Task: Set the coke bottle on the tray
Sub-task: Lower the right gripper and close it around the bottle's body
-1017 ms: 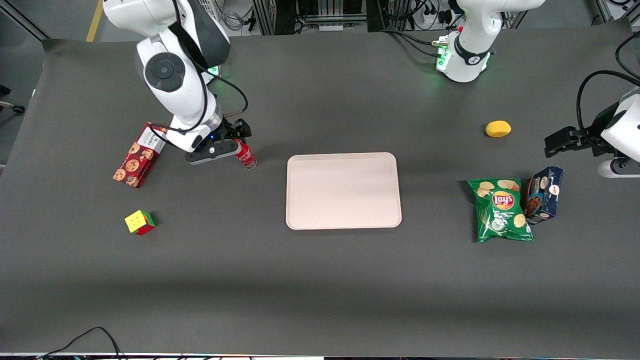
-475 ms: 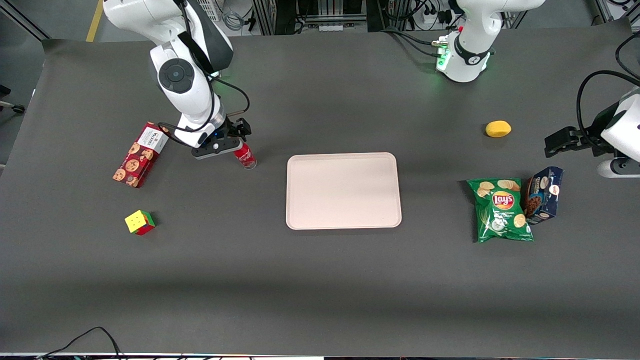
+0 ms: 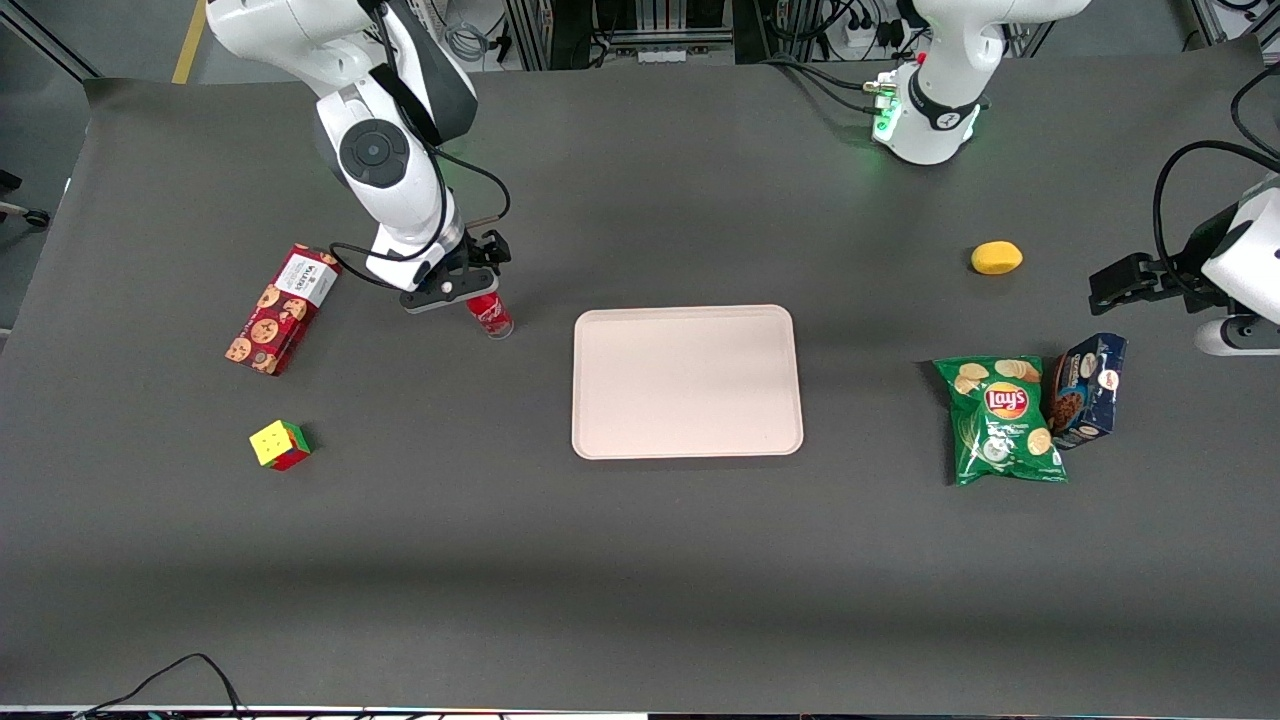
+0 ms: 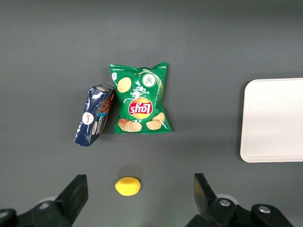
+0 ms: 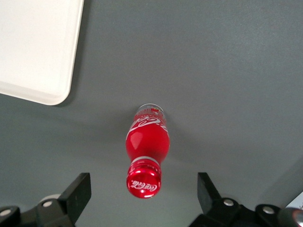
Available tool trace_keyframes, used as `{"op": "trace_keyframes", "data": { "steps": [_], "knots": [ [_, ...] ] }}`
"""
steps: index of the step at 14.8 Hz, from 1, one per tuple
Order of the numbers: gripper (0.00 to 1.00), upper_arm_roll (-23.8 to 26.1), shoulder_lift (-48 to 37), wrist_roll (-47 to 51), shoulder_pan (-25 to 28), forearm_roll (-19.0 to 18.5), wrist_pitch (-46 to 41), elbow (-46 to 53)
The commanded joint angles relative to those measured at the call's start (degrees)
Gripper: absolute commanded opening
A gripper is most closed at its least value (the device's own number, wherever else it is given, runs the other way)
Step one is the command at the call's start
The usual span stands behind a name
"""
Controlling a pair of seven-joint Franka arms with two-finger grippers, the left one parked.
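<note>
Wrist view: coke bottle (image 5: 147,146) between open gripper (image 5: 144,191) fingers

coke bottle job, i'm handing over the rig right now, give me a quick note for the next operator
Gripper: open, above the coke bottle, fingers wide on either side of the cap, nothing held.
Coke bottle: upright on the table, beside the tray, toward the working arm's end, apart from the tray's rim.
Tray: flat on the table, nothing on it.
Done: gripper lined up over the bottle.
Left: come down, close on the bottle, lift it, carry it over the tray, set it down, release.
Nearby: the red cookie box lies farther toward the working arm's end, clear of the likely path.
</note>
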Motion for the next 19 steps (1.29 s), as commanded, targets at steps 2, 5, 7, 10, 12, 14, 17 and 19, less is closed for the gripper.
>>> {"op": "trace_keyframes", "data": {
  "steps": [2,5,7,10,12,14,17,19],
  "knots": [
    [1.00,0.21,1.99,0.02,-0.23,0.61,1.86,0.14],
    [1.00,0.21,2.87,0.02,-0.32,0.35,2.03,0.40],
    [0.96,0.21,2.96,0.02,-0.40,0.35,2.47,0.31],
    [0.78,0.21,2.87,0.02,-0.40,0.35,2.13,0.23],
    [0.68,0.21,2.61,0.02,-0.58,0.35,2.04,0.14],
    [0.60,0.21,2.35,0.02,-0.58,0.35,1.86,0.14],
    [0.31,0.21,2.35,0.02,-0.58,0.35,1.77,0.14],
    [0.06,0.21,2.35,0.02,-0.58,0.35,1.77,0.14]
  ]
}}
